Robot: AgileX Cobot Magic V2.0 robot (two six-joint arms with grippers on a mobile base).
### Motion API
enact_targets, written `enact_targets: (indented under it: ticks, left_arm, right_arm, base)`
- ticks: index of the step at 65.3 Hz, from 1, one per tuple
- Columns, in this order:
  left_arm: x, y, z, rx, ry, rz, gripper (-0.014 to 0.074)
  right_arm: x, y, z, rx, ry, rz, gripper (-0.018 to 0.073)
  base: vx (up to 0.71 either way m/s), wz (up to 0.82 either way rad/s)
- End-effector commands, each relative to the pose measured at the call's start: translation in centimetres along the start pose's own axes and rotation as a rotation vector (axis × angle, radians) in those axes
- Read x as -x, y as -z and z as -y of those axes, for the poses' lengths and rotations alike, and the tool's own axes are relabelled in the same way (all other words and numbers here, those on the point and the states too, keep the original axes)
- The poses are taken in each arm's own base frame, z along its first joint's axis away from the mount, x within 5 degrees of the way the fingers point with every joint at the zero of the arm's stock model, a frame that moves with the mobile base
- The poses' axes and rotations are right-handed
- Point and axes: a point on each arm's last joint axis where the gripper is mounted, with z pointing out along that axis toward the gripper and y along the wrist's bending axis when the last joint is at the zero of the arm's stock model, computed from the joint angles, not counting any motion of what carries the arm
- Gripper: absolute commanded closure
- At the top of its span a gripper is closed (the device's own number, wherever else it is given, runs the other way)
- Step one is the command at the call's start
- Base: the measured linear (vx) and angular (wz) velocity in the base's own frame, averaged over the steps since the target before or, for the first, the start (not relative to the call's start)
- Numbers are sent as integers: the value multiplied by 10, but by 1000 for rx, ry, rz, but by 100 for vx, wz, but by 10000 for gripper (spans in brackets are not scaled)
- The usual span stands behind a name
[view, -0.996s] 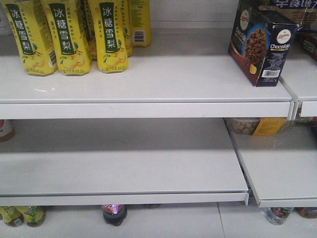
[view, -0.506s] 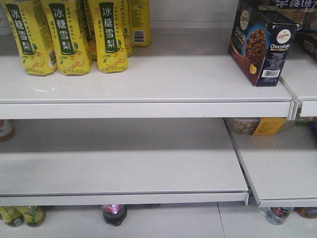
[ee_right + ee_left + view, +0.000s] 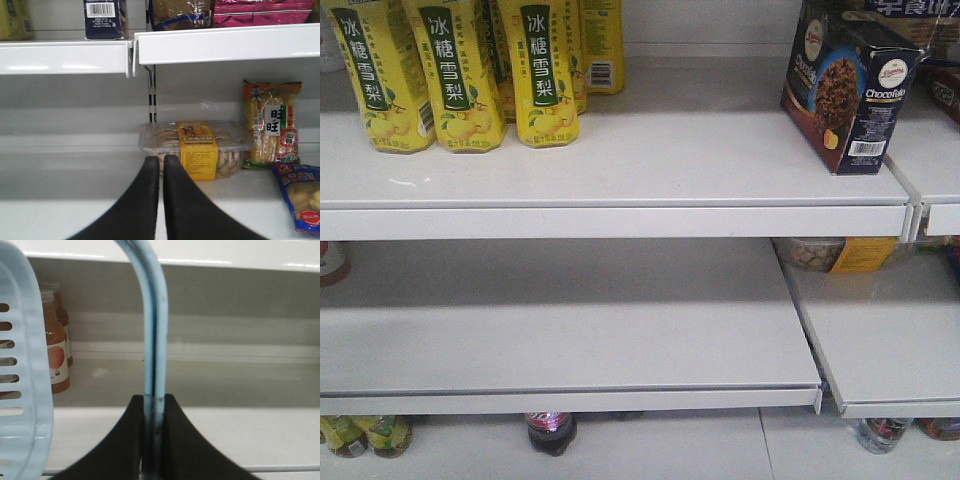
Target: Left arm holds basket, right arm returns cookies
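While the left gripper (image 3: 152,440) is clamped on a hoop handle (image 3: 152,330) of the light blue basket (image 3: 22,380), whose slotted side fills the left edge of that wrist view, the right gripper (image 3: 162,165) hangs with its black fingers pressed together and nothing between them. Just past its tips, on the lower shelf, lies a clear biscuit pack (image 3: 197,149) with a yellow label. Nearer the front and higher, the cookies (image 3: 848,85) stand upright at the right end of the upper shelf (image 3: 610,165), well apart from the yellow drink bottles (image 3: 460,70) on the left
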Motion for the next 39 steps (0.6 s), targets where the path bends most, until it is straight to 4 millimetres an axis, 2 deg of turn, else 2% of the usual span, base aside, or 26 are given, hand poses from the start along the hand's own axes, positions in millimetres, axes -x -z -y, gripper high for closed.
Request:
enact_targets:
  ticks: [1,39]
  left_arm:
    - [20,4,2,-17,-39,149,599]
    - [20,4,2,-17,-39,149,599]
  right_arm:
    - [1,1,-1,6,22,64,570]
    - [1,0,-1,6,20,64,570]
  base:
    - [0,0]
    - [0,0]
